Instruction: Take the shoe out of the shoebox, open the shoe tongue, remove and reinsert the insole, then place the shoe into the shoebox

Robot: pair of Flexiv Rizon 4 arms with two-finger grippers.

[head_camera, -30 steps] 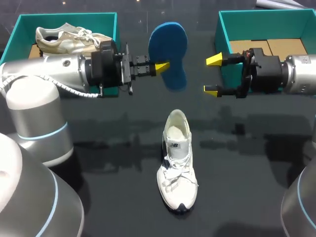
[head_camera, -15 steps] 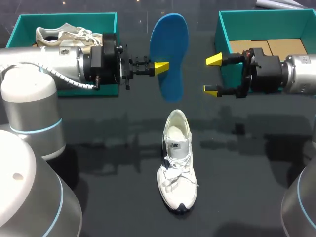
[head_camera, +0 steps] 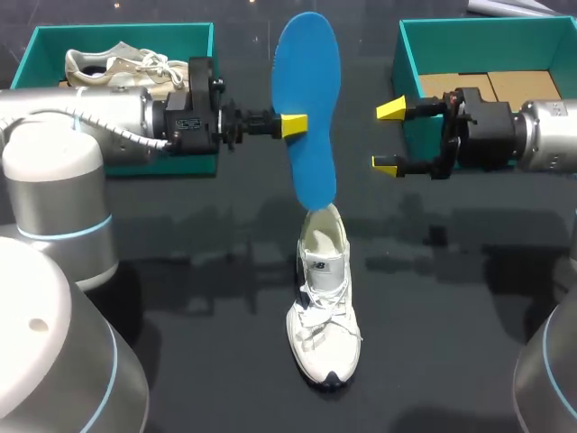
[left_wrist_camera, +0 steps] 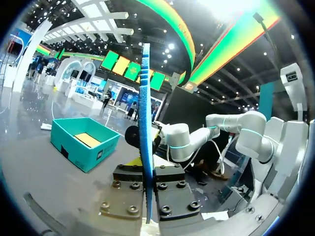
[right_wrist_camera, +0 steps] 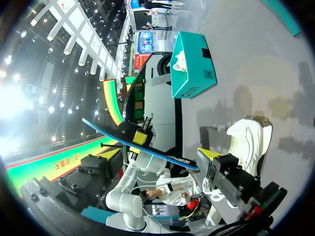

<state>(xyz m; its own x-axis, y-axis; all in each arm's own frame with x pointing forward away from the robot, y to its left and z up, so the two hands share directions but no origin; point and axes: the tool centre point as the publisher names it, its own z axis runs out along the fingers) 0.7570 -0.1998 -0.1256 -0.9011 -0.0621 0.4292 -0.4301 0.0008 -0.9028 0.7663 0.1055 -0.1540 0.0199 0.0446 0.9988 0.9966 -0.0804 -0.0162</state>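
While horizontal, left hand (head_camera: pixel 293 124) tight on upright insole (head_camera: pixel 306 72).

The upright insole (head_camera: pixel 306 108) hangs by the shoe (head_camera: pixel 323 307), crowding its heel opening; its sides lie open.

My head camera looks down from above and behind, taking in the whole table (head_camera: pixel 433 343). My left wrist camera sits hard against the insole (left_wrist_camera: pixel 144 123) and faces my right arm (left_wrist_camera: pixel 179 137). The right wrist camera looks back. All three share the insole.
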